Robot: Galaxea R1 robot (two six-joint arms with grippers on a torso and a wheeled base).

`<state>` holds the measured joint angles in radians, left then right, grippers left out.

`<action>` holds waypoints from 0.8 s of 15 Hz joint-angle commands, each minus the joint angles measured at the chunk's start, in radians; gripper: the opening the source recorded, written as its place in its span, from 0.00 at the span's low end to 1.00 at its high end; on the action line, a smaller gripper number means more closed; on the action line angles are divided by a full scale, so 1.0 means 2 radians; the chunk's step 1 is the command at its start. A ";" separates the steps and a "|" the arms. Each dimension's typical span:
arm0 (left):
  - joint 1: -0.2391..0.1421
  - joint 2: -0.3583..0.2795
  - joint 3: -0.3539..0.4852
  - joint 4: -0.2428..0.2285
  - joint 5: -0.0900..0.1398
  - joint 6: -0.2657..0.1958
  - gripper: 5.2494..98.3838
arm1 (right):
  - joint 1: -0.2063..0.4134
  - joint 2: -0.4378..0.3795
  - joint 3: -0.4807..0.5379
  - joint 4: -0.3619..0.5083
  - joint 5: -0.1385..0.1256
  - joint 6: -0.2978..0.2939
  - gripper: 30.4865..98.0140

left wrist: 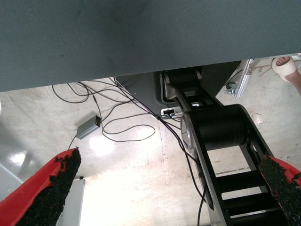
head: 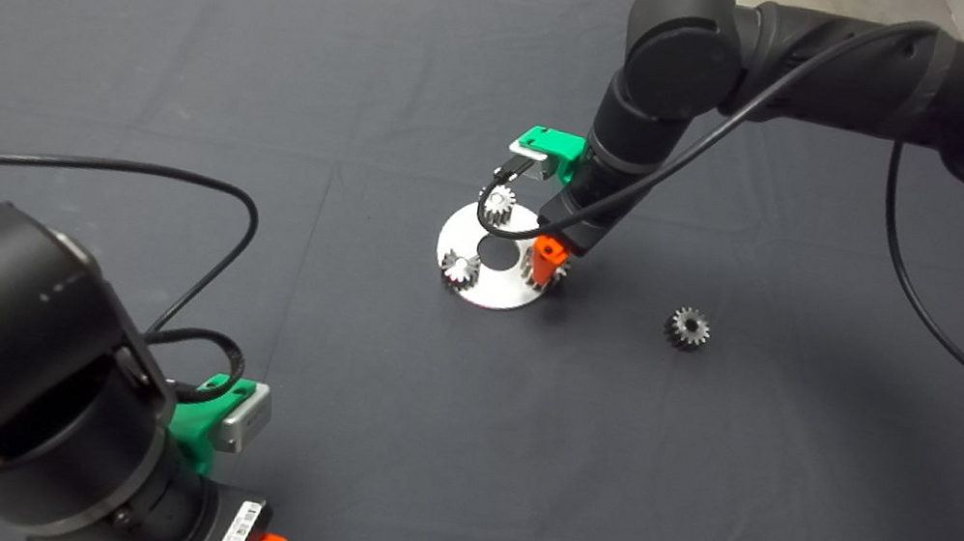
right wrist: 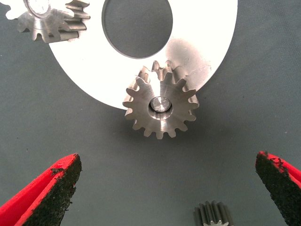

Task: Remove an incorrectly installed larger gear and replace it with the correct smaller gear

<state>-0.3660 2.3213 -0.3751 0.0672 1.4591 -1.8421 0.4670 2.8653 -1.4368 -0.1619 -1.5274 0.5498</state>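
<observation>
The right gripper (head: 545, 262) hangs over the lower right rim of a round steel plate (head: 499, 288) near the middle of the head view, on the dark mat (head: 183, 64). Its wrist view shows both red fingers (right wrist: 47, 193) spread wide with nothing between them, so the jaws are open.

The larger gear (right wrist: 161, 106) sits on a pin at the plate's edge, its teeth overhanging the rim onto the mat; in the right wrist view it lies centre frame, between and beyond the parted fingers, untouched. In the head view the gripper covers most of it.

Two small gears also stand on the plate: one at its upper edge (head: 499, 204) and one at its lower left (head: 460, 269) (the latter also shows at the upper left of the right wrist view).

The smaller gear (head: 688, 328) lies alone on the mat, well apart from the plate, to its right in the head view; its teeth peek in at the bottom edge of the right wrist view.

The left gripper (left wrist: 174, 193) waits at the lower left of the head view, its fingers apart over floor and cables. A white label (head: 238, 539) on that arm carries print too small to read. A person's foot (left wrist: 287, 67) shows at the upper right of the left wrist view.
</observation>
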 commanded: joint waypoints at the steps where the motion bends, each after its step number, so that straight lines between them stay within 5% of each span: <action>1: -0.006 -0.001 0.005 -0.011 0.001 -0.002 1.00 | -0.003 0.007 -0.002 -0.020 -0.054 -0.003 1.00; 12: -0.006 0.000 0.006 -0.018 0.000 -0.003 1.00 | -0.019 0.009 -0.007 -0.023 -0.053 -0.003 1.00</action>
<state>-0.3660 2.3213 -0.3751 0.0523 1.4591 -1.8430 0.4280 2.8764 -1.4402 -0.1687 -1.5272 0.5494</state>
